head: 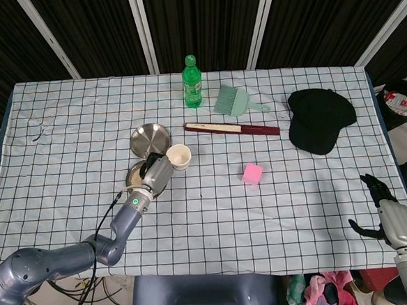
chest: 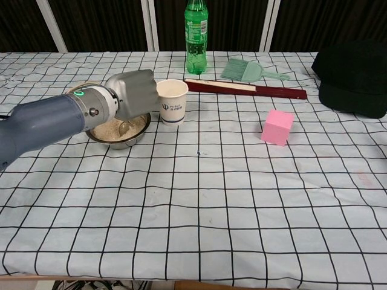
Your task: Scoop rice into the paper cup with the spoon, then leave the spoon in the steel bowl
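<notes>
A: Where's the left hand (chest: 134, 93)?

B: Over the bowl of rice (chest: 118, 132), just beside the paper cup (chest: 171, 101). The spoon (chest: 125, 127) hangs from it with its bowl down in the rice; its fingers seem closed on the handle, though the hand's back hides them.

A: The steel bowl (head: 150, 137)?

B: Behind both.

A: And the right hand (head: 381, 201)?

B: Over the table's near right corner, fingers apart, holding nothing.
</notes>
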`<state>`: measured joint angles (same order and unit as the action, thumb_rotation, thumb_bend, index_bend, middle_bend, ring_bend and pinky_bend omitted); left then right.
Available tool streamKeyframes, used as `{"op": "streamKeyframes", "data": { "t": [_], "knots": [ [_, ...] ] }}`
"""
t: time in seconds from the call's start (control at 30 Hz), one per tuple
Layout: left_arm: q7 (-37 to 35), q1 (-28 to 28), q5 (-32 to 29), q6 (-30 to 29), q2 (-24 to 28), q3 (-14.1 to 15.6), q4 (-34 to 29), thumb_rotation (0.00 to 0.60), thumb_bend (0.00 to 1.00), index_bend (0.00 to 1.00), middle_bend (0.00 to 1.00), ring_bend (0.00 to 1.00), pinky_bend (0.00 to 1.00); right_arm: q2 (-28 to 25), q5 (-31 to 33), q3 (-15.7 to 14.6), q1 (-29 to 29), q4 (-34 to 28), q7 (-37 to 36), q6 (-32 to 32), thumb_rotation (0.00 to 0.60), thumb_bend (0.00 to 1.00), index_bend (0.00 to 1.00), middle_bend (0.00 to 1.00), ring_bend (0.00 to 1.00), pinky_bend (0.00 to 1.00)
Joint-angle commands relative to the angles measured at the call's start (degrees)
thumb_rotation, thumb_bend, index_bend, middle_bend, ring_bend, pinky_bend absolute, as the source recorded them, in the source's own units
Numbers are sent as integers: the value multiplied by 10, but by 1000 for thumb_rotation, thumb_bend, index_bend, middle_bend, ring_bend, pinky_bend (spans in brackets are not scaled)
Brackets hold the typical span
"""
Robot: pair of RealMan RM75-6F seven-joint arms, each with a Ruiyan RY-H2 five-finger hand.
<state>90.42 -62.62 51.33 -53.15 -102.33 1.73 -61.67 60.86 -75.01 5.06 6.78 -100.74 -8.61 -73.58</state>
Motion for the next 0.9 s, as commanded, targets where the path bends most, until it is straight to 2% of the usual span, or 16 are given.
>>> {"op": "streamKeyframes", "data": {
  "t": [0.03,0.4,0.9],
  "knots": [
    [-9,11,-20,-13,8,-12,-18,600,528,806,1000,1000,1000,0,0,0,0,0,0,0,600,218,0,0,0,199],
    [-63,43,-37,-46,34,-24,-45,600,528,807,1000,1000,1000,0,1,1,0,0,0,0,600,219,0,0,0,199],
    [-152,72,-12,-65,32,-36,-35,600,528,807,1000,1000,1000,0,2,1,-1,-1,0,-1,600,219,0,0,0,199]
  ]
}}
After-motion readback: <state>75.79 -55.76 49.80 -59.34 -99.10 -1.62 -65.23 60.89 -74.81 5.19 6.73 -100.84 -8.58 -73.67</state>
